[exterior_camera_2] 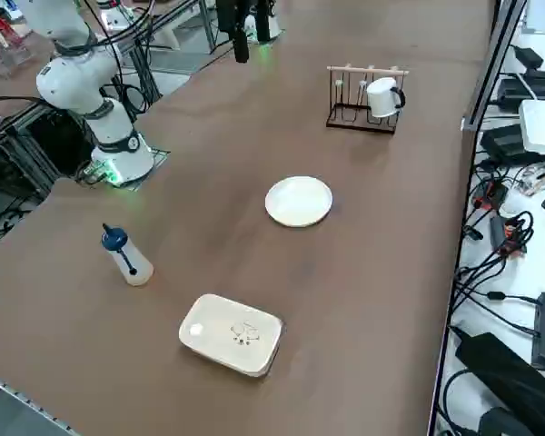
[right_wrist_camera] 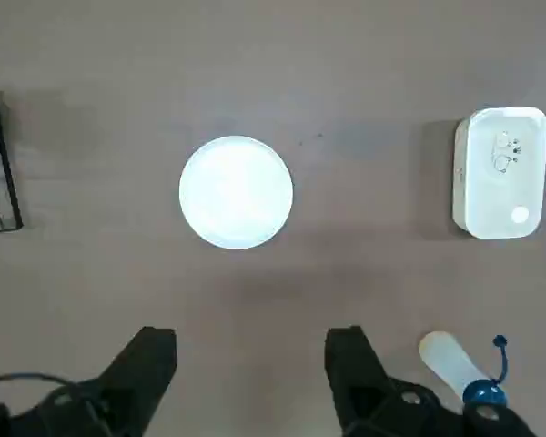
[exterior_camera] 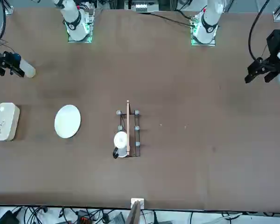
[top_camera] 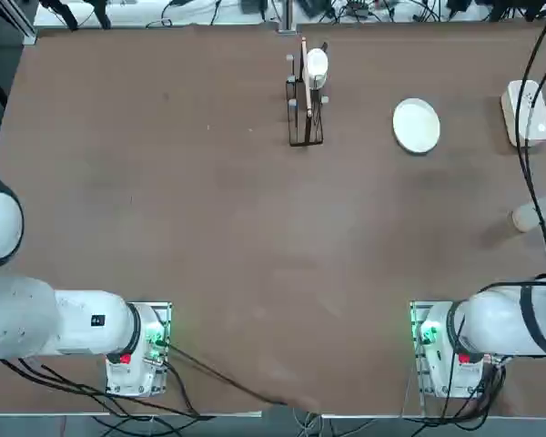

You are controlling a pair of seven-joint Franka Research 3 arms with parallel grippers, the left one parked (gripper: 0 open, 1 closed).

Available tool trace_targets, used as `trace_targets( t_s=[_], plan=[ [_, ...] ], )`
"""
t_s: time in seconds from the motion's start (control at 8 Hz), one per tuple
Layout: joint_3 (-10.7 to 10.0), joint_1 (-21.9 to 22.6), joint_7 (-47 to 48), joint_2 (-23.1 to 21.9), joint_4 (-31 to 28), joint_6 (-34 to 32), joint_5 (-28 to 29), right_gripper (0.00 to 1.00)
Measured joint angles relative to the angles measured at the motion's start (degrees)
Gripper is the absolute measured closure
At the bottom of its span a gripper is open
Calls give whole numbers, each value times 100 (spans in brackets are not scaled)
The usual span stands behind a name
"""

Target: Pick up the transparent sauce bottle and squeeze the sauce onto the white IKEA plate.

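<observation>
The transparent sauce bottle (exterior_camera_2: pixel 134 265) stands upright with its blue top near the table's right edge; it also shows as the bottle (top_camera: pixel 526 217), (exterior_camera: pixel 28 71), (right_wrist_camera: pixel 446 358). The white IKEA plate (top_camera: pixel 416 126) lies flat farther out on the table, and shows as the plate (exterior_camera: pixel 67 121), (exterior_camera_2: pixel 299 201), (right_wrist_camera: pixel 236 192). My right gripper (right_wrist_camera: pixel 250 364) hangs high over the table, open and holding nothing. In the wrist view the bottle sits just outside one finger (right_wrist_camera: pixel 350 364). In the front view the gripper (exterior_camera: pixel 0 65) shows at the picture's edge beside the bottle.
A white rounded-rectangular dish (exterior_camera_2: pixel 232 333) lies near the right edge, beyond the bottle, and shows as the dish (top_camera: pixel 526 114). A black wire rack (top_camera: pixel 305 114) holding a white mug (exterior_camera_2: pixel 381 95) stands at the far middle. A black cable (top_camera: pixel 528 91) crosses the top view.
</observation>
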Motion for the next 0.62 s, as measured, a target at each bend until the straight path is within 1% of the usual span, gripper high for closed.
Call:
trace_targets(
  t_s=[0.38, 0.62],
  plan=[
    [-5, -4, 0, 0, 0, -6, 0, 0],
    [-5, -5, 0, 12, -1, -215, 0, 0]
  ],
)
